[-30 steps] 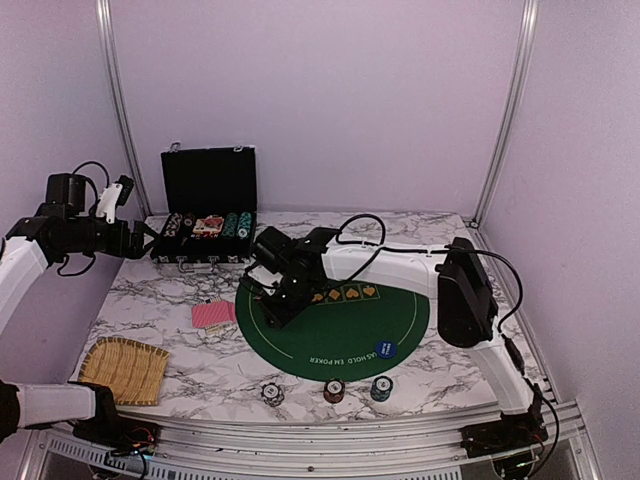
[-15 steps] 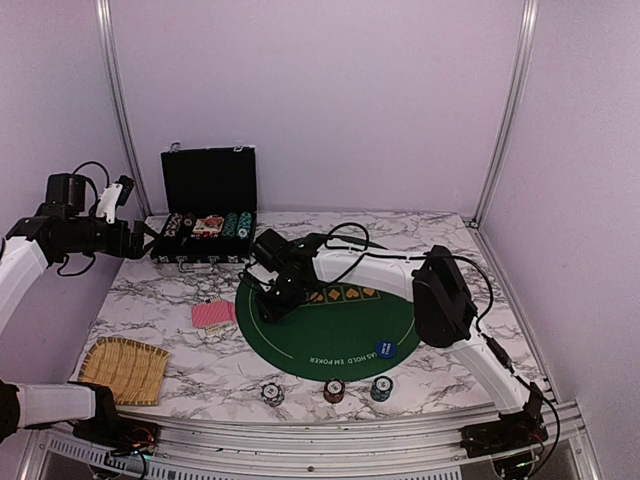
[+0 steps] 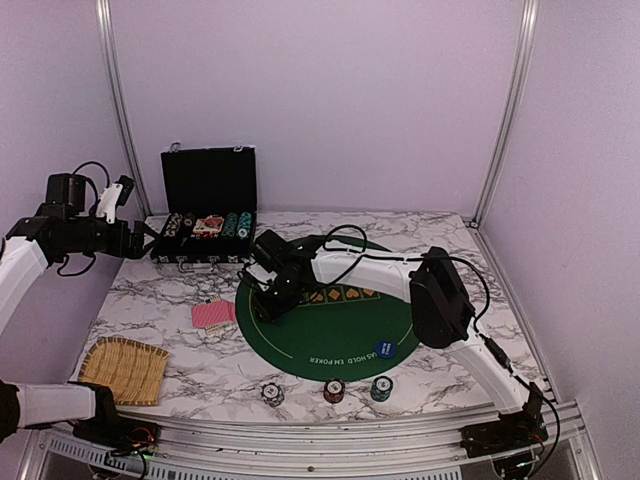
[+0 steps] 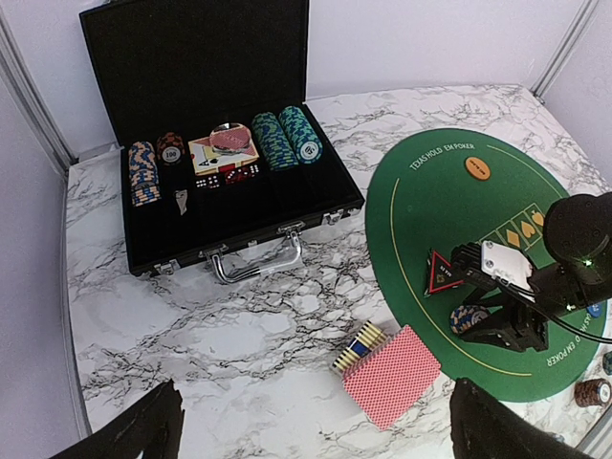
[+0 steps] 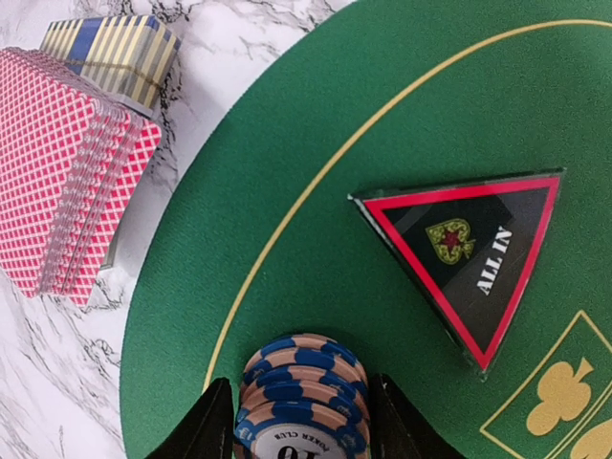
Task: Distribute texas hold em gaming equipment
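A stack of blue-and-tan chips [image 5: 301,382] sits on the left edge of the green felt mat [image 3: 340,330], just inside its gold ring. The right gripper [image 5: 301,421] is opening around it, a finger on each side. The top chip shows digits beginning "10", cut off by the frame. Just right of the stack lies one dark triangular button [image 5: 469,258], red-edged and lettered "ALL IN" beside a gold spade. One orange button [image 4: 477,168] lies on the felt's far side and one blue button [image 3: 385,349] on its near side; their print is too small to read. The felt reads "TEXAS HOLD EM POKER" and carries four gold suit symbols. Left of the felt, on the marble table [image 3: 440,375], one fanned deck of red-backed cards [image 5: 67,172] lies against a striped box [image 5: 110,43]. Three small chip stacks [image 3: 334,390] stand in a row along the near edge. The open black chip case [image 4: 191,57] stands far left, one chip inside marked "100". A straw mat [image 3: 124,369] lies near left. The left gripper [image 4: 314,406] hangs above the table, fingers spread wide and holding nothing.
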Controlling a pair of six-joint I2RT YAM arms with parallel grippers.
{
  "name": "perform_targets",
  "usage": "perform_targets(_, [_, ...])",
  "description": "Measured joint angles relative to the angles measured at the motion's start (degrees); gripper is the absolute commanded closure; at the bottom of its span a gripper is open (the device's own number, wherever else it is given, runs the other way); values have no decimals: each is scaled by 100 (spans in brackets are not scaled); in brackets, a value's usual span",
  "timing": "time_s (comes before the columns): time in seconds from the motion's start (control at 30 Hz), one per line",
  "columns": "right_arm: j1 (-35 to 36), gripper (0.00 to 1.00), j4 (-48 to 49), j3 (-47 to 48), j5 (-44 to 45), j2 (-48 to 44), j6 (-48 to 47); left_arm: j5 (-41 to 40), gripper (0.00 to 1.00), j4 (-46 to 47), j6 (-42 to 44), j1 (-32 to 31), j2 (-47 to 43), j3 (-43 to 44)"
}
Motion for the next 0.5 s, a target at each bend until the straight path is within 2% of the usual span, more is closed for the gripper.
perform_targets(0.1, [0,46,15,0,0,0,2,2,1,0,0,0,0,0])
perform_targets(0.5, [0,43,-37,-4,310,-146,-7,4,1,-15,-2,0,0,0])
